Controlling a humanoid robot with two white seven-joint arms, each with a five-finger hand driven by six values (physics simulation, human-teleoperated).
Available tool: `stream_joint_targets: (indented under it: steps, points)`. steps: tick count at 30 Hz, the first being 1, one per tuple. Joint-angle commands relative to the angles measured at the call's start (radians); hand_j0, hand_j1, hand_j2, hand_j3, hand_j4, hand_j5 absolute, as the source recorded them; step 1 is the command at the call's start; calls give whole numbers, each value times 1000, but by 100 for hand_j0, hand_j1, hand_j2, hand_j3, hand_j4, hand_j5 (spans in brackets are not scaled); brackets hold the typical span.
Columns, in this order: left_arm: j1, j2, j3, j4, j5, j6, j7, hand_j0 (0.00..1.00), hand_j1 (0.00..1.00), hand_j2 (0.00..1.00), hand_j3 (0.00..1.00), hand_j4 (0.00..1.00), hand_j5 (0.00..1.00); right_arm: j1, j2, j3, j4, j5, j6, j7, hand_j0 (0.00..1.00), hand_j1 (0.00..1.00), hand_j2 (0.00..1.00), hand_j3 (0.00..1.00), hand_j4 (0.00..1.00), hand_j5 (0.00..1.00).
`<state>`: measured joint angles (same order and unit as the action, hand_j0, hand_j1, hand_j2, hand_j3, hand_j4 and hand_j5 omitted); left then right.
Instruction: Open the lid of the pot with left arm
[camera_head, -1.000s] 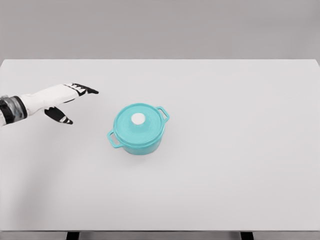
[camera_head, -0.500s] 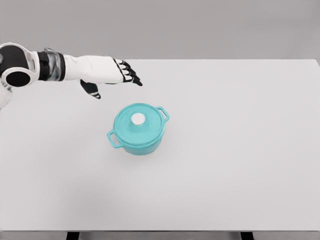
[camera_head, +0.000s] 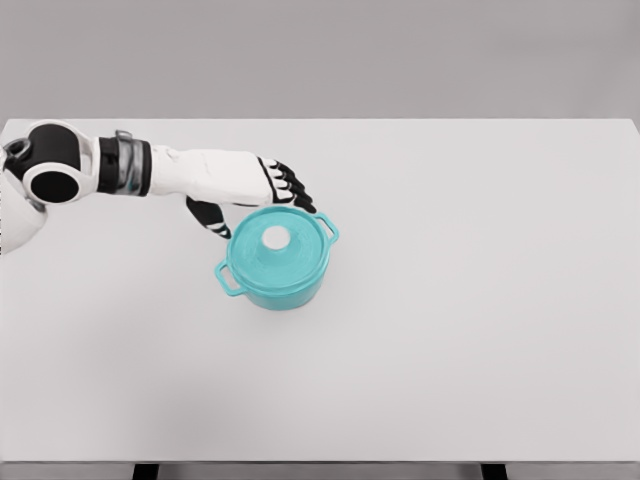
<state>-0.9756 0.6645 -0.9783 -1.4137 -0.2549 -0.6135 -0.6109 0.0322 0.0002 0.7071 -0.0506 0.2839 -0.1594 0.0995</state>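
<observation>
Bench (camera_head: 480, 380) white, near edge bare. Teal pot (camera_head: 277, 262) upright a little left of bench centre, closer to far edge than near; loop handles at its near-left and far-right. Lid (camera_head: 275, 244) seated on pot, white round knob (camera_head: 275, 237) at lid centre. Left hand (camera_head: 262, 190) above pot's far rim, fingers (camera_head: 291, 190) extended and spread, thumb below at pot's far-left side; grips nothing, knob uncovered. Left arm reaches in from left edge of bench.
</observation>
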Motion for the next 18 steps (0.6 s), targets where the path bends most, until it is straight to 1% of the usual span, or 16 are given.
stream_joint_targets:
  steps: [1,6,8,9,11,14,18]
  points:
    - [0,-8,-5,-1,5,3,0,100,100,100,100,100,100,0,0,0,0,0,0,0,100,100,100,100,100,100]
    - [2,-9,-6,-5,5,3,0,100,100,100,100,100,100,2,0,0,0,0,0,0,100,100,100,100,100,100]
    - [2,-22,-8,-4,3,3,0,96,96,96,96,96,96,2,0,0,0,0,0,0,100,100,100,100,100,100]
    - [2,-23,-19,-2,2,3,0,92,92,92,92,92,92,0,0,0,0,0,0,0,100,100,100,100,100,100]
    - [2,-25,-23,-4,-26,3,0,86,86,86,86,86,86,0,0,0,0,0,0,0,100,100,100,100,100,100]
    - [11,-25,-25,-4,-30,3,0,84,84,84,84,84,84,2,0,0,0,0,0,0,100,100,100,100,100,100]
    - [18,-29,-26,-4,-37,3,0,84,84,84,84,84,84,0,0,0,0,0,0,0,100,100,100,100,100,100]
